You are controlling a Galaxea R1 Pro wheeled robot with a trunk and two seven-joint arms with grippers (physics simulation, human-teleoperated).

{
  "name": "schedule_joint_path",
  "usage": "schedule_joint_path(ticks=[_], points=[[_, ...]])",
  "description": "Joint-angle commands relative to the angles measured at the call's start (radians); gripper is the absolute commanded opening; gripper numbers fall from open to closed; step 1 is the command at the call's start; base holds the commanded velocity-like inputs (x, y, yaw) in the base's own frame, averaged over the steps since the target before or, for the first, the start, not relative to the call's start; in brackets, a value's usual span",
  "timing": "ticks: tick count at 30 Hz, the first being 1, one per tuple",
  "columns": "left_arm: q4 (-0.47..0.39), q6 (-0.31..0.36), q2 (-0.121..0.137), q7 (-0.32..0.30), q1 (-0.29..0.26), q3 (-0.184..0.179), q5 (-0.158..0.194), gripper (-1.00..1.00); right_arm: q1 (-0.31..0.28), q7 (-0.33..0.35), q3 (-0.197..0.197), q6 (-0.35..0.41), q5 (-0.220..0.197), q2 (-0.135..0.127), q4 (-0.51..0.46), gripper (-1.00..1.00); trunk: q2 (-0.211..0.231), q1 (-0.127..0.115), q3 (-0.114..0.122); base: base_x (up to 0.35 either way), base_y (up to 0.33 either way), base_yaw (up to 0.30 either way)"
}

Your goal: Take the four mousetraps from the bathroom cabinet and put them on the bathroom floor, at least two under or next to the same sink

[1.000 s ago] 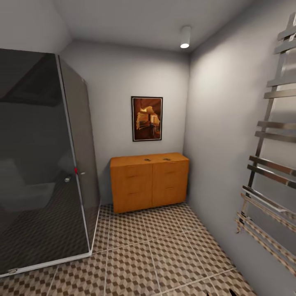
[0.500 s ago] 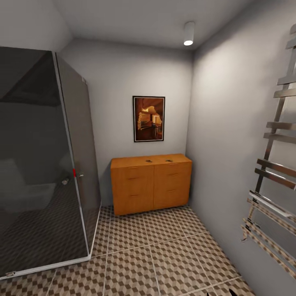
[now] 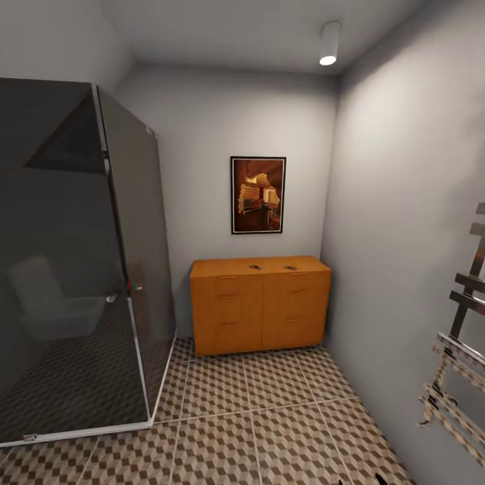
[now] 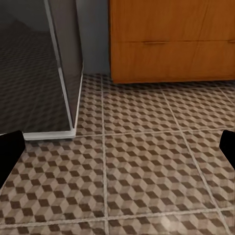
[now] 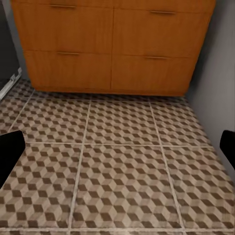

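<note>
Tan mousetraps [image 3: 256, 267] on the cabinet [image 3: 261, 306] top appear in the head view.

Cabinet [image 3: 261, 304] sat center frame against the back wall, in the corner by the right wall. Two mousetraps [image 3: 256, 267] [image 3: 290, 267] lay on its top, right of center. Picture [image 3: 258, 195] hung above it. Shower enclosure [image 3: 74, 269] stood at left, towel rail [image 3: 461, 337] at right edge. Bathroom floor [image 3: 269, 417] spread before me, lower frame.

Cabinet [image 3: 260, 303] stands on tiled bathroom floor [image 3: 269, 417].
</note>
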Motion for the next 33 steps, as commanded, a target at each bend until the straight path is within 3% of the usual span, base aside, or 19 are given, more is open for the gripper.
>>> schedule_joint_path(ticks=[1, 33], points=[[0.001, -0.002, 0.000, -0.010, 0.000, 0.002, 0.008, 1.00, 0.000, 0.004, 0.008, -0.002, -0.011, 0.000, 0.001, 1.00, -0.001, 0.001, 0.000, 0.245, -0.207, 0.035], [0.001, -0.002, 0.000, -0.010, 0.000, 0.002, 0.008, 1.00, 0.000, 0.003, 0.009, 0.000, -0.011, 0.001, 0.001, 1.00, -0.001, 0.001, 0.000, 0.251, -0.204, 0.004]])
